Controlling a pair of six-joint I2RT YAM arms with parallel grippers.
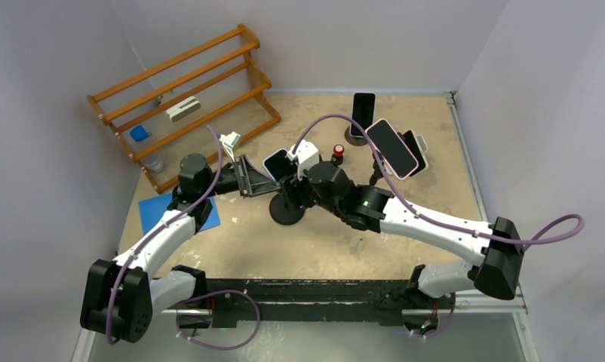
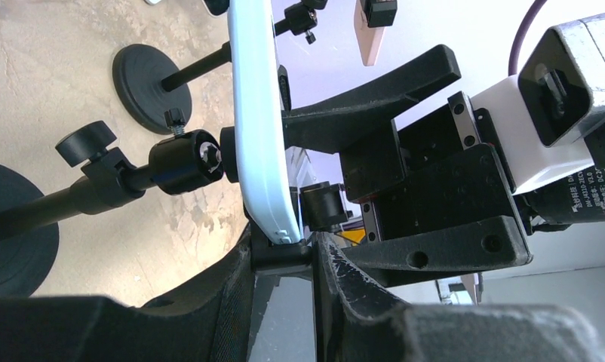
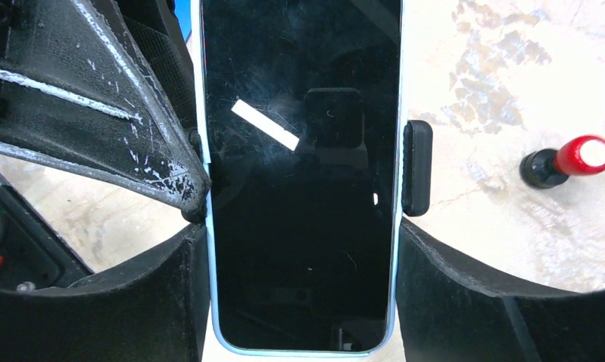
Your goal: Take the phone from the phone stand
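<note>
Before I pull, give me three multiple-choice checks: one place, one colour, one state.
1. The wooden rack stands: A) far left B) far right C) near centre.
2. The phone the right claw straddles is cased in: A) pink B) pale blue C) red.
3. That phone is: A) flat on the table B) clamped in its phone stand C) lifted clear.
Key: 1 A, it fills the far left corner; 2 B, a pale blue rim frames the screen; 3 B, the clamp pad presses its edge.

The top camera looks down from the near side over the whole worktop (image 1: 322, 241). Both wrist cameras sit close against the phone (image 2: 258, 113), the left seeing it edge-on, the right facing its screen.
</note>
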